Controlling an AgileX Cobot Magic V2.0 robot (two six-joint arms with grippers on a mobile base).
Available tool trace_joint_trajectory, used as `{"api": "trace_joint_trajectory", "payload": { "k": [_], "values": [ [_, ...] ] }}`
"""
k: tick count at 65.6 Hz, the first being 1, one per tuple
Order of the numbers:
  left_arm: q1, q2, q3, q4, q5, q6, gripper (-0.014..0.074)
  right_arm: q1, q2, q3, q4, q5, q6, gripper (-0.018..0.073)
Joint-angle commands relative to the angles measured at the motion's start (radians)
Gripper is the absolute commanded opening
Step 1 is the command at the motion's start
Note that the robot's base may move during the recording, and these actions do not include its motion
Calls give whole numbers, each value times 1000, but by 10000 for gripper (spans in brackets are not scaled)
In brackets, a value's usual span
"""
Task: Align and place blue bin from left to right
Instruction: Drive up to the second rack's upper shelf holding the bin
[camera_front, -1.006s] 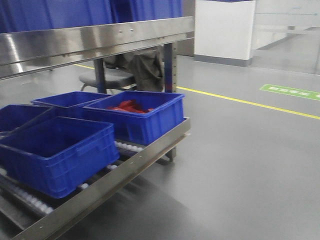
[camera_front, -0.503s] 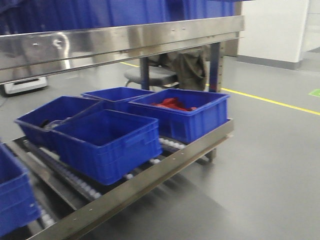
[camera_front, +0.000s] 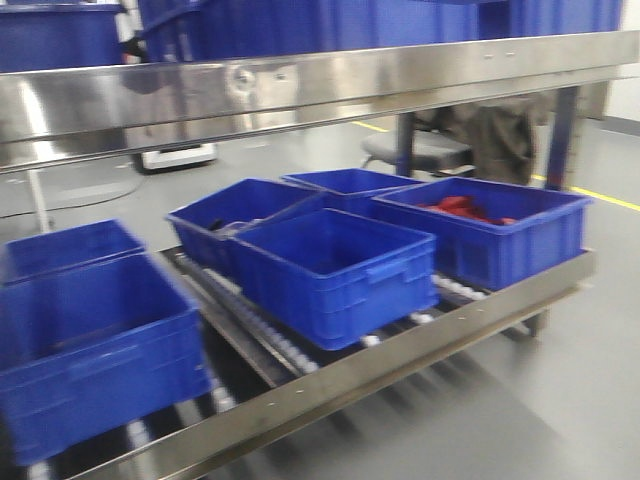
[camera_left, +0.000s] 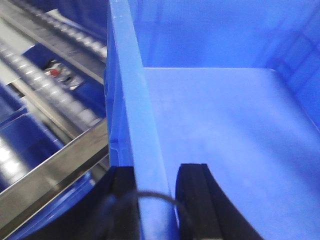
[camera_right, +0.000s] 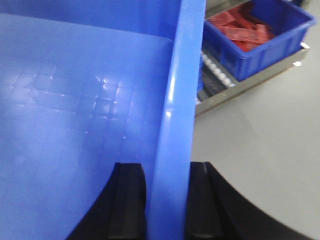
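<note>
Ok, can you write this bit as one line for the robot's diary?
left gripper: shut on bin wall | right gripper: shut on bin wall | bin: empty inside | rack: in front

Bare rollers are lying open between the left bin and the middle bin; a steel shelf is blocking the way from above.

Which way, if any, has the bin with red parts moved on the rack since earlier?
No. The bin with red parts stays at the rack end by the post; both slid right in frame together, so the camera turned.
</note>
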Motion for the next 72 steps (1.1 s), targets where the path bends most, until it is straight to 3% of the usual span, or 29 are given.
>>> {"api": "trace_joint_trajectory", "payload": {
  "k": [1,72],
  "values": [
    [-7,-27,-15,-19,-94,22,-111,4,-21,-11,-9,-110,-26,-153],
    [-7,-27,-15,-19,-94,22,-111,4,-21,-11,-9,-110,-26,-153]
  ]
}}
